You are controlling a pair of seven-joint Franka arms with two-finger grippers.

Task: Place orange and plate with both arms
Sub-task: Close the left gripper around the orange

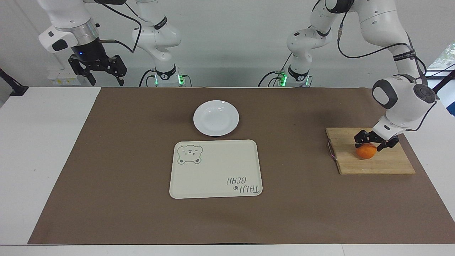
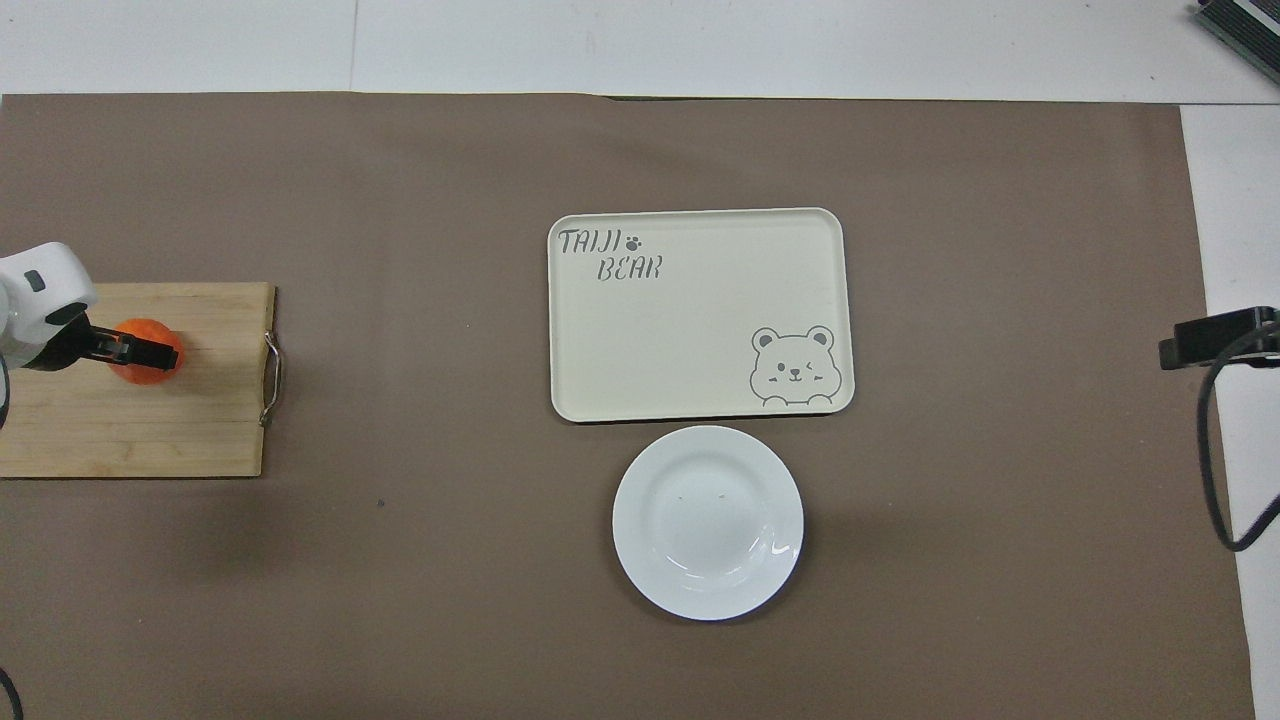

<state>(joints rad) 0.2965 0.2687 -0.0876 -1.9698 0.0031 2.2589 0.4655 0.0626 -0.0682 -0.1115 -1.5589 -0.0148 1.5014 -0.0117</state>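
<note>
The scene is evenly and brightly lit, apparently from overhead. Soft, faint shadows are cast on the brown mat (image 1: 106, 160). A small glare is seen on the plate (image 2: 708, 522) rim. Both views are sharp, without marked edge distortion.

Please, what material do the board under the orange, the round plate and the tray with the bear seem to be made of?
Board: probably bamboo or light wood; pale strips with grain show, matt finish.
Plate: likely glazed ceramic, perhaps melamine; plain white with glossy highlights.
Tray: probably plastic or melamine; cream, smooth, low sheen, printed bear and lettering.
</note>
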